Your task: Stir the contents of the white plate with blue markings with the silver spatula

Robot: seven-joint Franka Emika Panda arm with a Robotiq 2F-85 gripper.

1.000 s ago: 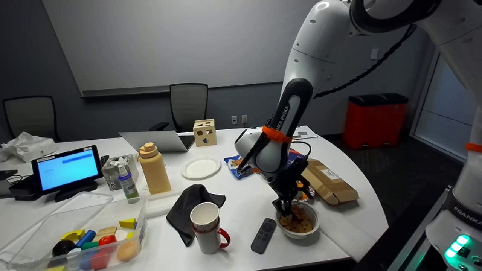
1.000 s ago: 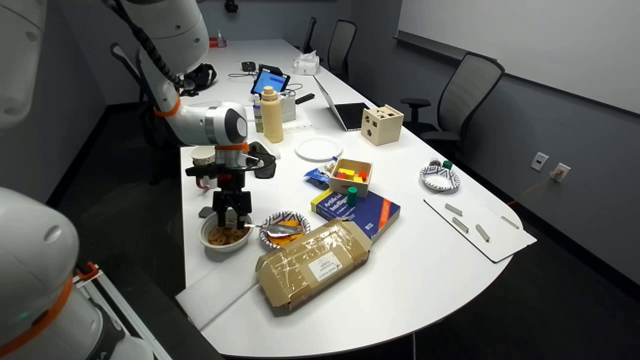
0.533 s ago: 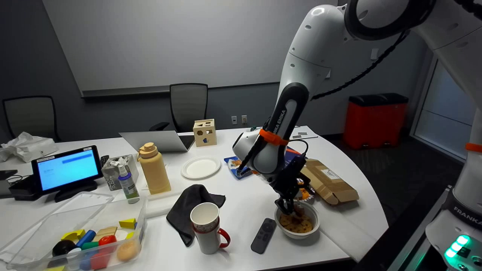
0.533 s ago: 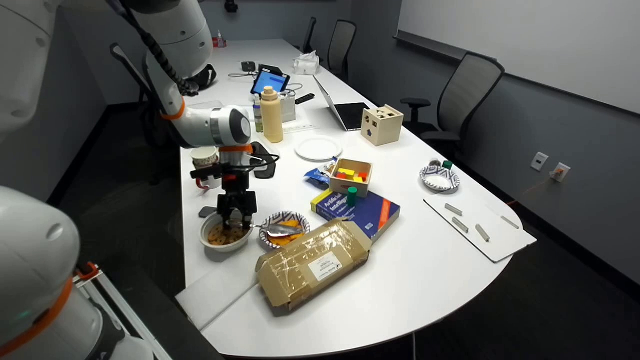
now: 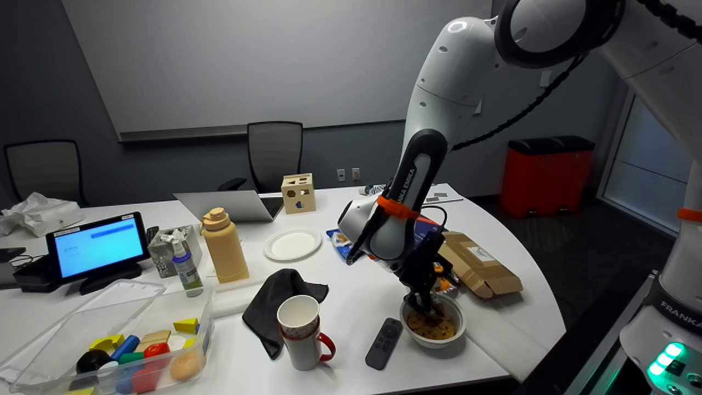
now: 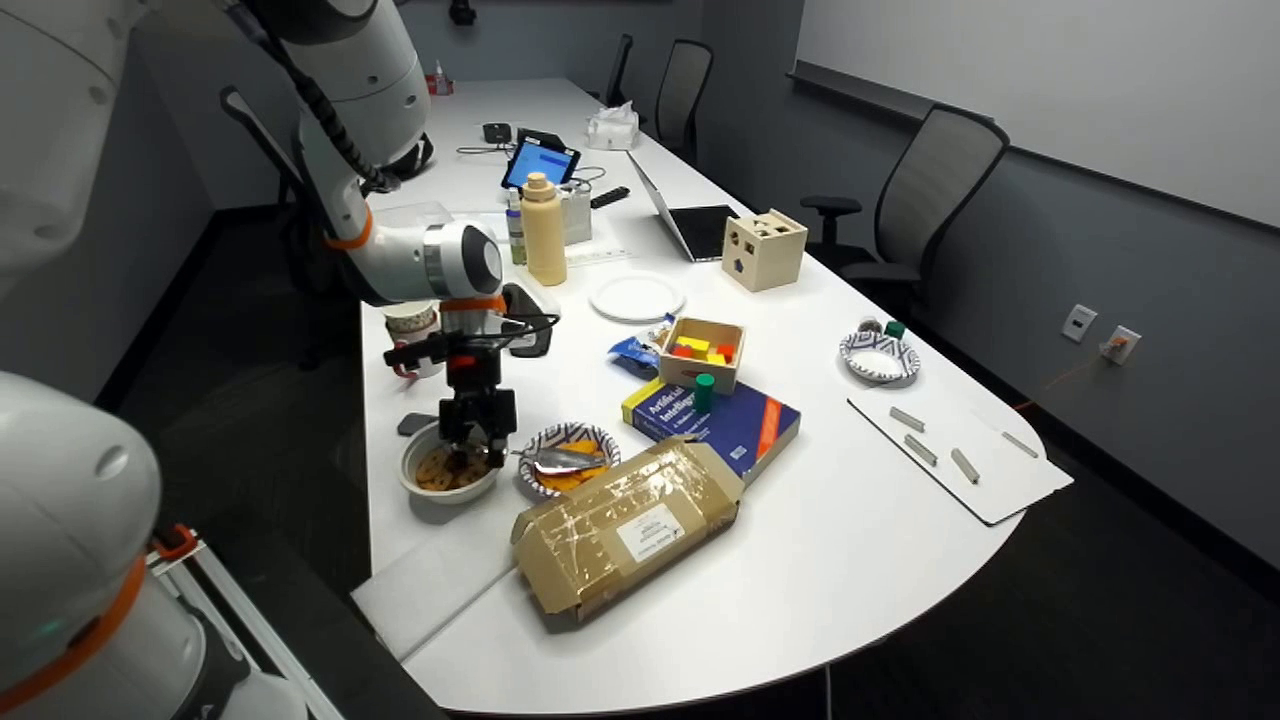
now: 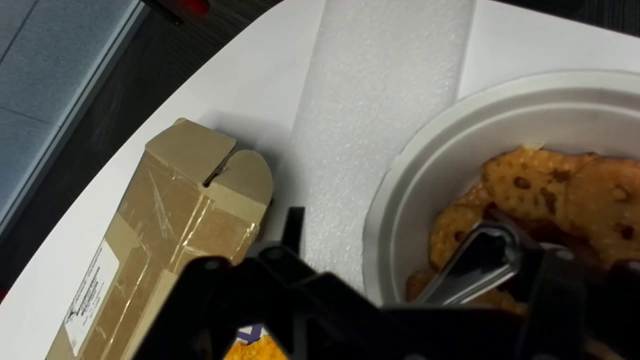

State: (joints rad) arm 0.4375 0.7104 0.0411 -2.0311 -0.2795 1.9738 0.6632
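Black jaws are standing apart on the gripper (image 6: 477, 453), gripping nothing, seemingly making room for the handle (image 7: 470, 270) of the silver spatula (image 6: 566, 460); no view is showing contact clearly. The gripper is hanging over, or just within, a white bowl (image 7: 385, 225) of cookies (image 7: 525, 185), presumably because the handle is reaching that way. The spatula's blade is lying on orange food (image 6: 565, 482) in the white plate with blue markings (image 6: 570, 433), probably steadying it.

Your arm (image 5: 447, 74) is white, dotted with round caps (image 6: 112, 461); above your black gripper (image 6: 477, 455) come an orange band (image 5: 397, 208), white-lettered black trim (image 5: 407, 184) and a ribbed black cable (image 6: 327, 112); well apart from the gripper glow green lights (image 5: 665, 359)
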